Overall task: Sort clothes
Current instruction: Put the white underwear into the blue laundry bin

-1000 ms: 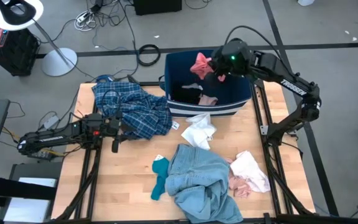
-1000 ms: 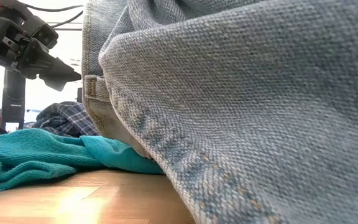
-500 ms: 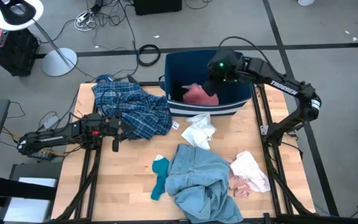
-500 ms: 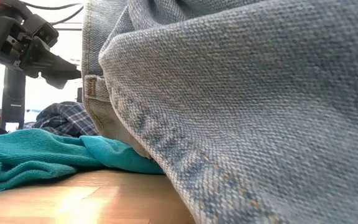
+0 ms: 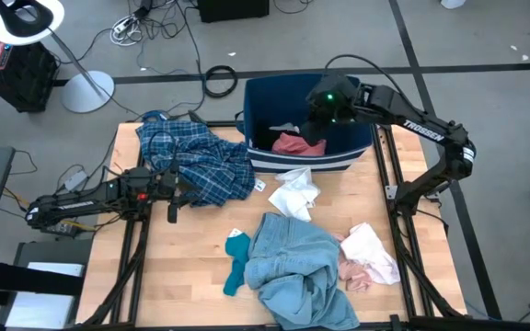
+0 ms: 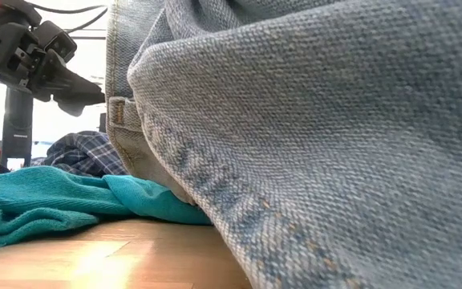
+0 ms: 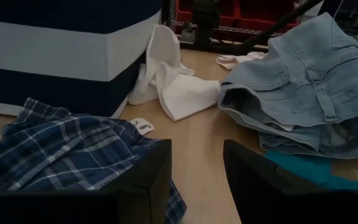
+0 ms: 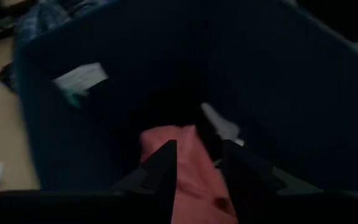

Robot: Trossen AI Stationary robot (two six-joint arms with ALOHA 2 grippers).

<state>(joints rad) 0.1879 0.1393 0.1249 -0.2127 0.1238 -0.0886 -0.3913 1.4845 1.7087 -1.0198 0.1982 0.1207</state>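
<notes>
The clothes lie spread over the table: a blue-white plaid shirt [image 5: 196,161] at the far left, a white piece [image 5: 294,193] leaning on the bin's near wall, a light-blue denim piece [image 5: 293,267] near the front with a teal sock [image 5: 237,262] beside it, and a pale pink and white piece [image 5: 368,257] at the right. A pink garment [image 5: 294,142] lies inside the dark-blue bin [image 5: 348,158]. My right gripper [image 8: 199,162] hangs open inside the bin, just above that garment [image 8: 179,165]. My left gripper [image 7: 197,180] stands open well above the table at the plaid shirt's near edge [image 7: 61,155].
The bin stands at the table's far edge, with dark items at its bottom beside the pink garment. In the low view the denim [image 6: 311,144] fills most of the picture, with the teal sock [image 6: 54,209] beside it. Bare wood [image 5: 191,248] shows at the near left.
My right gripper has come down into the bin and tipped further downward. The pink garment, which hung from it above the bin's far rim a second ago, has fallen clear of it and now lies on the bin's bottom.
</notes>
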